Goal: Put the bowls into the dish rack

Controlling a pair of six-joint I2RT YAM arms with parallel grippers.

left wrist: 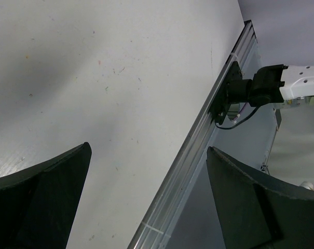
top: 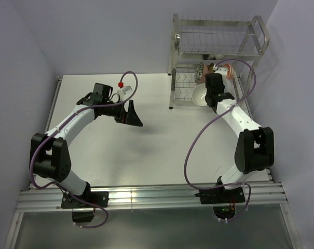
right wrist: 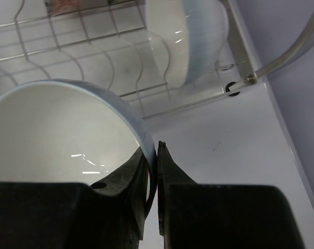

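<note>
- the right hand (right wrist: 155, 155) is pinching the rim of a plain white bowl (right wrist: 53, 135), one finger inside and one outside, the jaws nearly together on the thin wall.
- it is holding that bowl at the front of the lower tier of the dish rack (top: 260, 32), just over the curved wires and not yet seated in a slot.
- the step in hand looks like placing this bowl. a second white bowl (right wrist: 193, 36) is already standing on edge in the wires just beyond it, and patterned bowls (top: 201, 71) are sitting further back.
- the held bowl is round, so it is showing no long axis. its mouth is facing up and tipping a little toward the wrist, with the rim nearer level than upright.
- the next move probably calls for tipping it onto its edge like its neighbour, lining the rim up with a free slot, lowering, then letting go.
- the left hand (top: 132, 113) is hanging wide open and empty above the counter (top: 146, 150), well apart from the rack.
</note>
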